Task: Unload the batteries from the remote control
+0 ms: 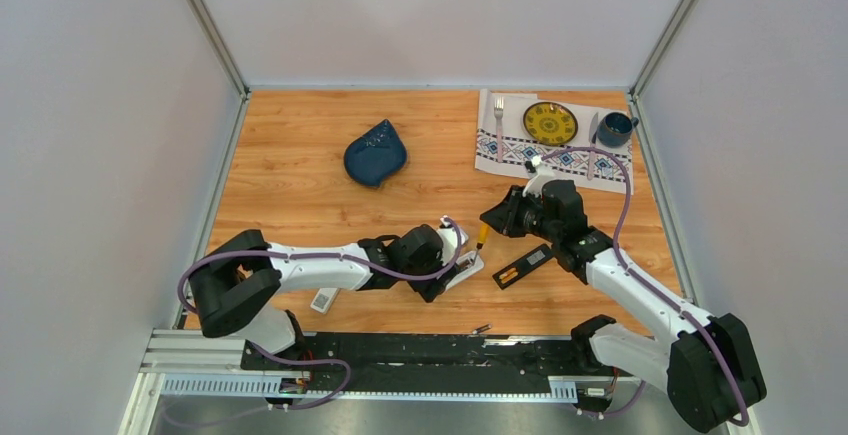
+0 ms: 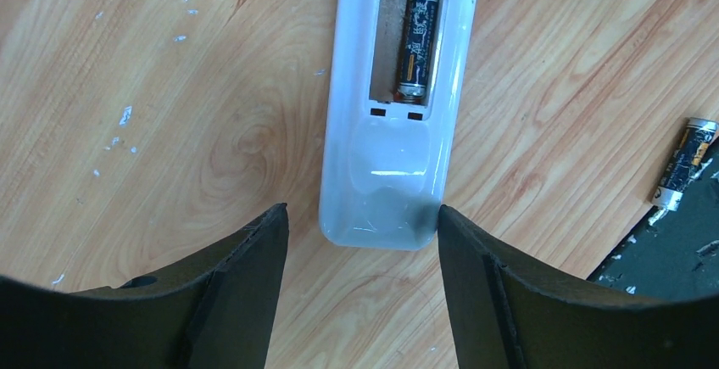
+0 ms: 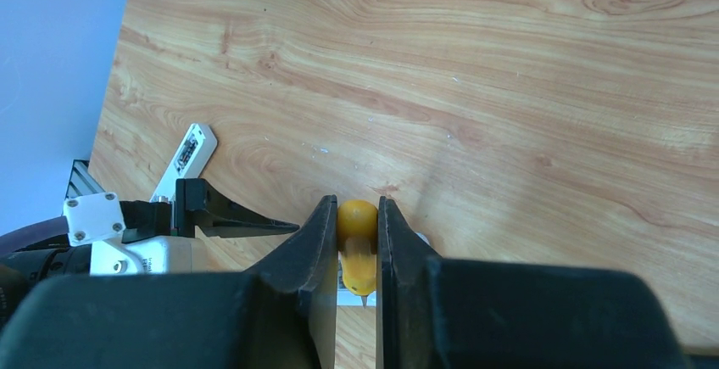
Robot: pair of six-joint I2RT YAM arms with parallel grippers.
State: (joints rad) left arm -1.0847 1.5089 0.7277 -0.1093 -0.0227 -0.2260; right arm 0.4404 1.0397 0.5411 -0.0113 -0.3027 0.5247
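Note:
A white remote [image 2: 390,174] lies back up with its battery bay open. One dark grey and gold battery [image 2: 418,34] sits in the right slot, and the left slot [image 2: 386,47] is empty. My left gripper [image 2: 363,220] is open, with its fingers on either side of the remote's near end [image 1: 462,270]. My right gripper [image 3: 357,216] is shut on the orange-handled screwdriver [image 3: 358,246], tip down over the white remote [image 1: 483,233]. A loose battery [image 2: 685,164] lies on the wood near the dark front rail [image 1: 481,331].
A black remote [image 1: 522,267] lies just right of the white one. A second white remote lies at the front left. A blue leaf-shaped dish [image 1: 375,153] sits mid-table. A placemat [image 1: 515,150] with a plate, fork and mug lies at the back right.

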